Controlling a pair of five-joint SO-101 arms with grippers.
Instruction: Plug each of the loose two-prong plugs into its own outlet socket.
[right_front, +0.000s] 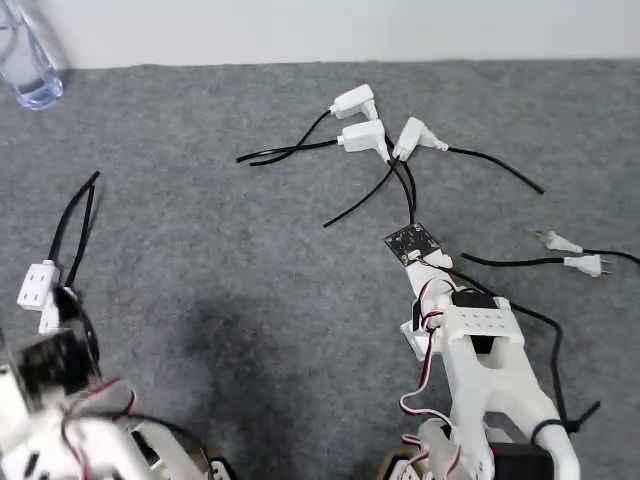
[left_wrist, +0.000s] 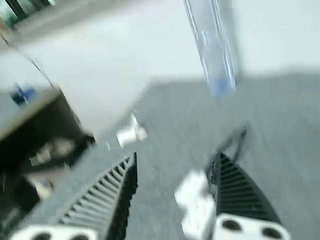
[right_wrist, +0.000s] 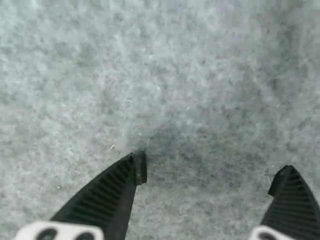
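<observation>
Two loose plugs (right_front: 560, 242), high view: laid on carpet (right_front: 250, 300), well apart from outlet sockets (right_front: 365, 137).
Left gripper (left_wrist: 176, 159), own wrist view: fingers held apart, white socket (left_wrist: 197, 205) beside one.
Right gripper (right_wrist: 214, 162), own wrist view: fingers held apart over carpet.

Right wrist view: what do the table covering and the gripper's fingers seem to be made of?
Table covering: probably grey felt or short-pile carpet, matte; fuzzy, mottled fibres show. Fingers: likely hard black plastic, matte; fine ribbed ridges line the inner faces, perhaps 3D-printed.
</observation>
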